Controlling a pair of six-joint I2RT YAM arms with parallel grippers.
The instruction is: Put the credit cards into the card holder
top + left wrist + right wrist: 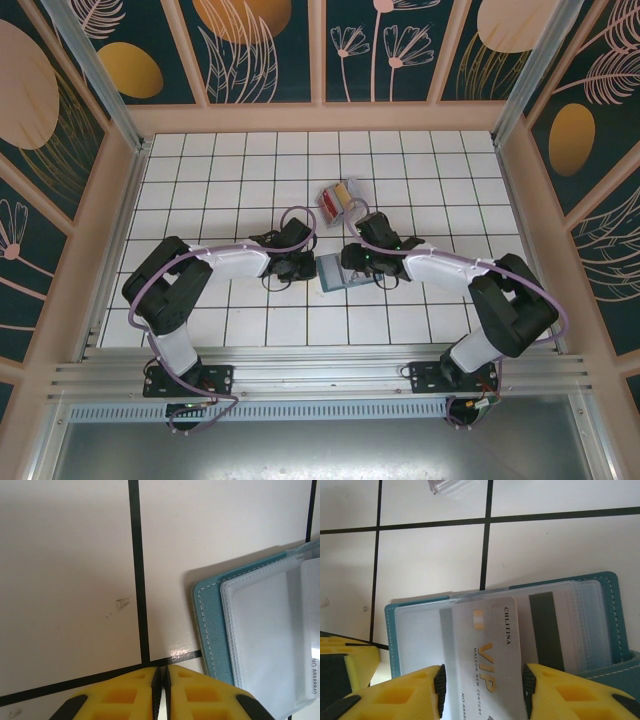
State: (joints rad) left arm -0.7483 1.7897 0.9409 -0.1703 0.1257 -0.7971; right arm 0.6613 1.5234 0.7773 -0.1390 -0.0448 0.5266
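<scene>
Gripping state, left gripper [161,680]: I find the yellow fingers pressed together with nothing between them. They sit low over the table [70,570], near the holder's stitched outer edge.
Gripping state, right gripper [484,690]: the jaws are parted. The black pads [440,692] stand one at each long edge of the pale card. I cannot tell whether they touch it.
Card holder [605,587]: teal, lying opened flat on the table between the two grippers, with its clear pocket pages [420,635] facing up.
Holder axis: I read its long axis as running side to side across the right wrist view, tilted a little. From the top camera it spans from one gripper toward the other.
Pale card [490,645]: it lies face up over the pocket pages, lettered "VIP" along its length.
Pale card axis: its long axis is crosswise to the holder's, pointing from the right gripper's fingers out toward the holder's far edge. Its far short end lies near that edge.
Pocket status: I cannot tell whether the card's far end sits inside a pocket or on top of a page.
Red and yellow cards [338,197]: side by side in the clear box beyond both grippers, apart from the holder. They are too small for me to give their axis with confidence.
Clear box [451,485]: one corner shows at the top of the right wrist view, apart from the holder.
</scene>
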